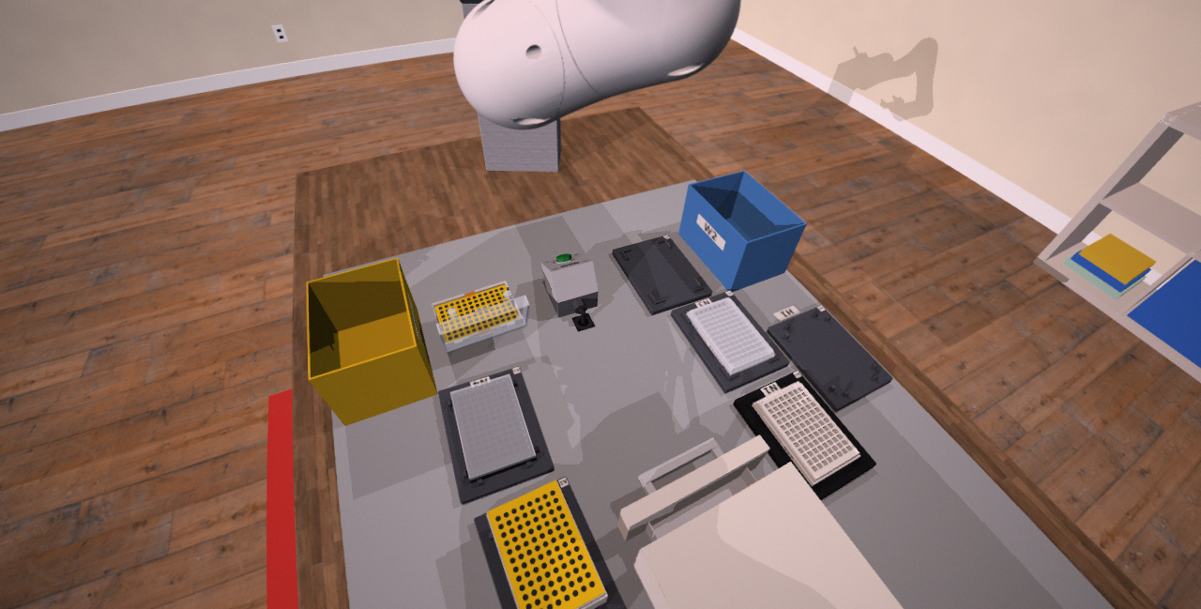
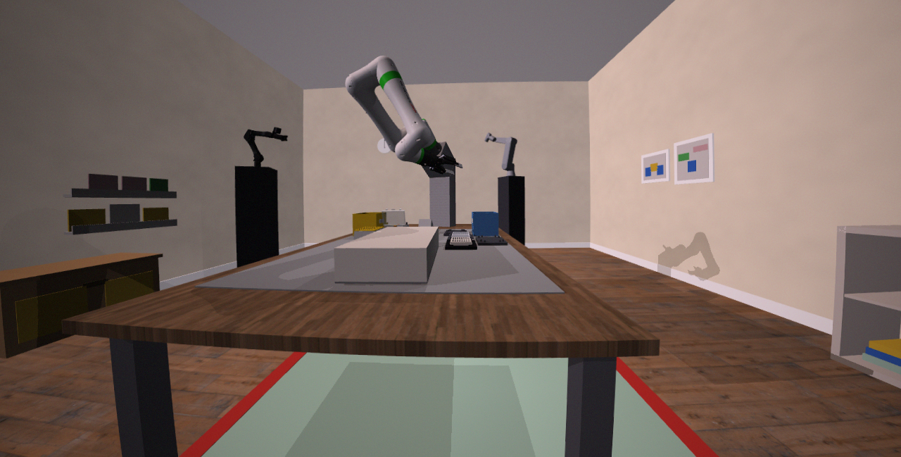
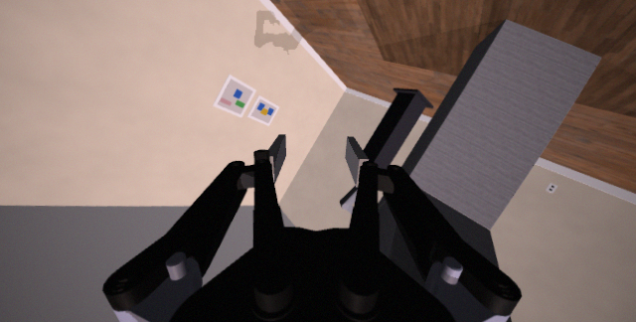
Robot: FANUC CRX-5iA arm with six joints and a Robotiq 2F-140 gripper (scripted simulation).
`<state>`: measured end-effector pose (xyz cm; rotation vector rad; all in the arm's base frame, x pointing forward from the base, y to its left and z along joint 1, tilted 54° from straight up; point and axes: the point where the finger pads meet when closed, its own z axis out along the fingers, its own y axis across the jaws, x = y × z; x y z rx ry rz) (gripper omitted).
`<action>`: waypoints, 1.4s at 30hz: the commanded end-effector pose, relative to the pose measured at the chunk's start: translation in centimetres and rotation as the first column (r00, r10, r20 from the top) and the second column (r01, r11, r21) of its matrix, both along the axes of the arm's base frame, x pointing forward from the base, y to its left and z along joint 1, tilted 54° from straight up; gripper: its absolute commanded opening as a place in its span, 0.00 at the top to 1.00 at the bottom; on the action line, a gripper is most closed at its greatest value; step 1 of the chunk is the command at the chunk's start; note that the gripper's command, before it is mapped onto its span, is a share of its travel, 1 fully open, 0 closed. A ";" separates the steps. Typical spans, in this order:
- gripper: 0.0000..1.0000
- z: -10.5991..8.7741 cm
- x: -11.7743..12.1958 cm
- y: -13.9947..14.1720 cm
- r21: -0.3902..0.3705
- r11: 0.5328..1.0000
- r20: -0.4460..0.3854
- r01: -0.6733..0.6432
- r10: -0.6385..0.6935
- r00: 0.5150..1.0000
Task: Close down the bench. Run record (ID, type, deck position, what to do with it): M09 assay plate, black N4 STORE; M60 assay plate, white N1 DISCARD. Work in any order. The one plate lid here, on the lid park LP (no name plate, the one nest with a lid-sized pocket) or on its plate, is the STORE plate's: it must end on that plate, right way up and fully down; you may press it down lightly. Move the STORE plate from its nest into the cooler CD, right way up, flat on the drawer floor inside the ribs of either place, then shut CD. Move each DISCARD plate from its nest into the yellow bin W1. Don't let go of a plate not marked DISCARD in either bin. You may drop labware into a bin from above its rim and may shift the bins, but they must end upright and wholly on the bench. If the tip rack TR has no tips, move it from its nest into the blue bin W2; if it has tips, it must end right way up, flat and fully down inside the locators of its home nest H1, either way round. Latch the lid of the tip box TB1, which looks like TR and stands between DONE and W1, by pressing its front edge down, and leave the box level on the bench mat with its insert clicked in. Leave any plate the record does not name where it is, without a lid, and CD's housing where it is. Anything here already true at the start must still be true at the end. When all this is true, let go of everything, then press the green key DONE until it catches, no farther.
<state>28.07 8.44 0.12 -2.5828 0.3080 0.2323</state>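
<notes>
My gripper [image 3: 316,146] [image 2: 448,166] hangs high above the far end of the bench and points out at the room. Its fingers stand apart with nothing between them. A white plate [image 1: 804,431] sits on a black nest at the right. A plate with a grey top [image 1: 493,424] sits in a nest at the left. A clear-white plate [image 1: 728,335] sits in a nest farther back. The yellow tip rack [image 1: 545,551] sits at the front. The tip box [image 1: 478,315] stands between the yellow bin [image 1: 365,336] and the green DONE key [image 1: 564,258].
The blue bin [image 1: 738,227] stands at the far right. Two dark nests are empty, one beside the blue bin [image 1: 661,273] and one at the right edge [image 1: 827,357]. The pale cooler [image 1: 755,546] with its handle [image 1: 696,475] fills the front right.
</notes>
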 end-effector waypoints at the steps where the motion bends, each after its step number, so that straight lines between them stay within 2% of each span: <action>1: 1.00 -0.3 -0.1 -1.6 -0.044 0.999 -0.012 -0.008 0.007 1.000; 4: 1.00 -0.4 0.0 -3.1 -0.125 0.992 -0.024 -0.018 0.015 1.000; 7: 1.00 -0.4 0.1 -3.6 -0.125 0.992 -0.024 -0.018 0.015 1.000; 9: 1.00 -0.3 0.3 -4.5 -0.190 0.981 -0.028 -0.025 0.020 0.999; 13: 1.00 -0.3 0.7 -6.0 -0.205 0.978 -0.029 -0.026 0.021 0.999; 15: 1.00 -0.1 1.0 -6.9 -0.270 0.962 -0.027 -0.030 0.023 0.999; 19: 1.00 0.1 1.5 -8.1 -0.284 0.958 -0.027 -0.030 0.024 0.999; 22: 1.00 0.5 2.2 -9.4 -0.360 0.933 -0.017 -0.030 0.026 1.000; 25: 1.00 0.6 2.4 -9.8 -0.360 0.933 -0.017 -0.030 0.026 1.000; 28: 1.00 1.1 3.2 -11.0 -0.432 0.901 -0.001 -0.025 0.027 1.000; 32: 1.00 1.5 3.8 -12.0 -0.432 0.901 -0.001 -0.025 0.027 1.000; 34: 1.00 1.9 4.4 -12.7 -0.489 0.872 0.019 -0.017 0.029 0.999; 38: 1.00 2.5 5.3 -13.7 -0.500 0.866 0.023 -0.015 0.030 0.999; 42: 1.00 3.0 6.0 -14.3 -0.552 0.834 0.048 -0.001 0.033 0.998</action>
